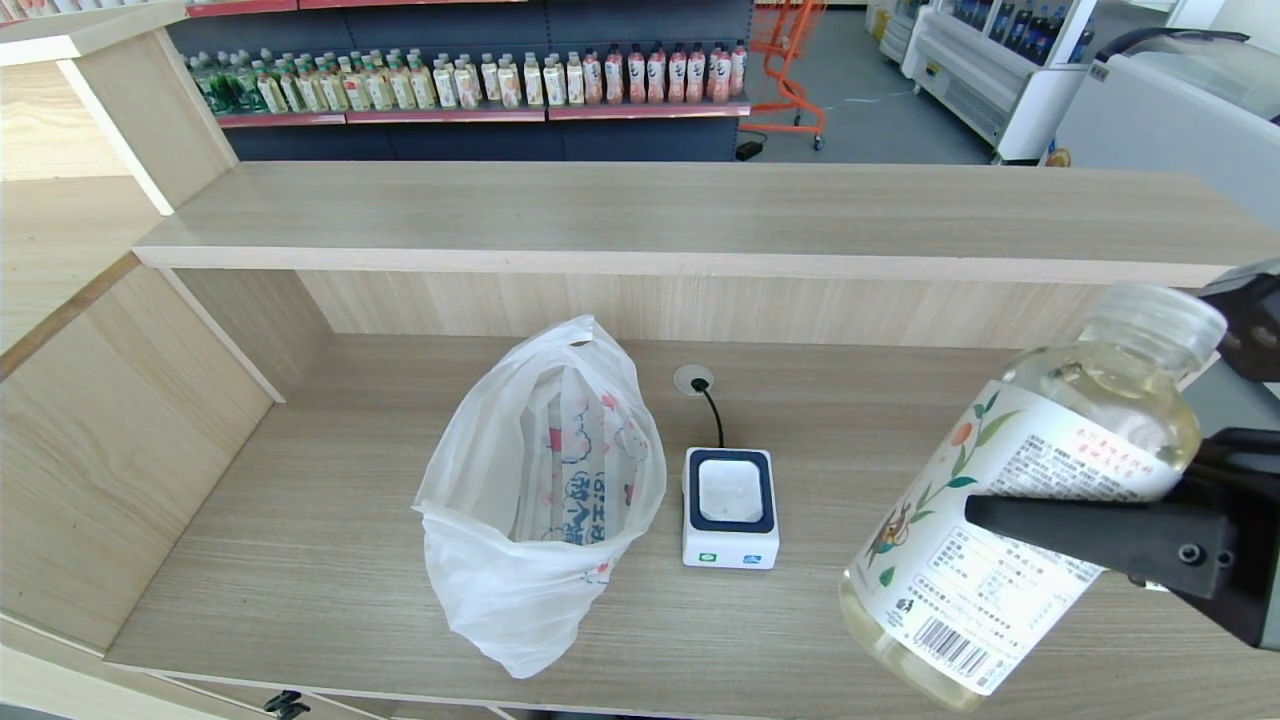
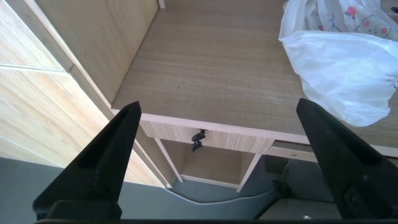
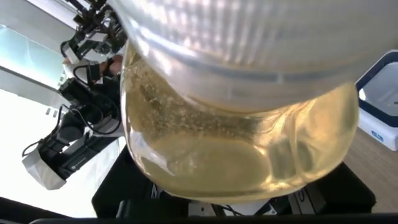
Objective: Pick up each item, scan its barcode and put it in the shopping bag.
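Closest to us, the right gripper is clamped on the bottle, one black finger lying across its label. The bottle hangs tilted in the air over the right end of the counter, with its cap up towards the right, its base down towards the left, and the barcode near the base facing us. From the right wrist we look straight at its pale yellow liquid.

The left gripper hovers at the counter's near edge, jaws spread wide and holding nothing, with the shopping bag just beyond it.

At mid-counter the white shopping bag stands open. The scanner sits just beside it, between the bag and the bottle, and its cable runs back to a grommet.

Behind the counter's raised ledge we see a shelf of drinks, an orange trolley and chest freezers.
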Motion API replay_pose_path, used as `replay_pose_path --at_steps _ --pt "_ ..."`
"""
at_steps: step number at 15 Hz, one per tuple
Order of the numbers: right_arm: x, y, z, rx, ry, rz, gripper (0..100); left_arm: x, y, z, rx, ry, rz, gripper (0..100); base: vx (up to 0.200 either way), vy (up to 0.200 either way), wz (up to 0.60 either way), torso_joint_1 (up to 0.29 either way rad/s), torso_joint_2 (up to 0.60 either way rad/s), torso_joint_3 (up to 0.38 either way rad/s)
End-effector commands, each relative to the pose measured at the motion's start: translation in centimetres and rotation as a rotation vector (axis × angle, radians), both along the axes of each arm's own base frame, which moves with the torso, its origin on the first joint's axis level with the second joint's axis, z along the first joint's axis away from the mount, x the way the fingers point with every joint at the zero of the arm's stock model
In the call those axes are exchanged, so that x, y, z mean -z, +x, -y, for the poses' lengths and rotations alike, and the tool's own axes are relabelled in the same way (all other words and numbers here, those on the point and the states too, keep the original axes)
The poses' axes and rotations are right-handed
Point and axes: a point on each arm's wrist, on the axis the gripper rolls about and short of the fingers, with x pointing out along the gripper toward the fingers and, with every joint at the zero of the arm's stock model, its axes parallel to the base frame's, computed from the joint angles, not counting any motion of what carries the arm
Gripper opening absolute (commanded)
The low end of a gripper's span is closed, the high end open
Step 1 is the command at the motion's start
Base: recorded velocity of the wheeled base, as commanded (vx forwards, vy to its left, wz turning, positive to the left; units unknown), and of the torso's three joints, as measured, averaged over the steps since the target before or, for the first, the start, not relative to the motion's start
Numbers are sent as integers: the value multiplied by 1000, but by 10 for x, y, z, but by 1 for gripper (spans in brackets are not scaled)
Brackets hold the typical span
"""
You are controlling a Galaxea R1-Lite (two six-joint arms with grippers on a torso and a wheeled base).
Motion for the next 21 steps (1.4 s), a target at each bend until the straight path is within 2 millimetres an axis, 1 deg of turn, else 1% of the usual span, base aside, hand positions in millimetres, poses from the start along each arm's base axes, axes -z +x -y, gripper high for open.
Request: replay_pose_path --at_steps 1,2,3,4,5,6,8,9,11,12,13,15,17,21 --pt "4 5 -1 10 -34 44 0 0 0 0 -1 0 0 100 0 0 0 0 0 0" --pt "9 13 1 35 -89 130 0 0 0 0 -1 0 -1 100 0 0 0 0 0 0" --pt "18 29 4 59 -169 219 0 0 0 0 -1 0 -1 100 0 0 0 0 0 0" --pt "27 52 6 87 -256 323 0 0 0 0 -1 0 -1 100 0 0 0 0 0 0" --pt "32 65 8 103 -292 376 0 0 0 0 -1 0 -1 100 0 0 0 0 0 0" --pt "39 91 4 109 -325 476 0 0 0 0 -1 0 0 100 0 0 0 0 0 0" --pt "53 120 -4 104 -361 603 0 0 0 0 -1 0 -1 100 0 0 0 0 0 0" --pt "59 127 -6 96 -379 636 0 0 0 0 -1 0 -1 100 0 0 0 0 0 0" --pt "83 146 -13 31 -418 729 0 0 0 0 -1 0 -1 100 0 0 0 0 0 0" --pt "92 157 -15 13 -431 794 0 0 0 0 -1 0 -1 100 0 0 0 0 0 0" --pt "99 164 -17 -2 -430 839 0 0 0 0 -1 0 0 100 0 0 0 0 0 0" --pt "109 172 -20 -8 -431 847 0 0 0 0 -1 0 -1 100 0 0 0 0 0 0" --pt "111 185 -25 -7 -426 877 0 0 0 0 -1 0 -1 100 0 0 0 0 0 0" --pt "121 197 -38 -44 -421 912 0 0 0 0 -1 0 -1 100 0 0 0 0 0 0"
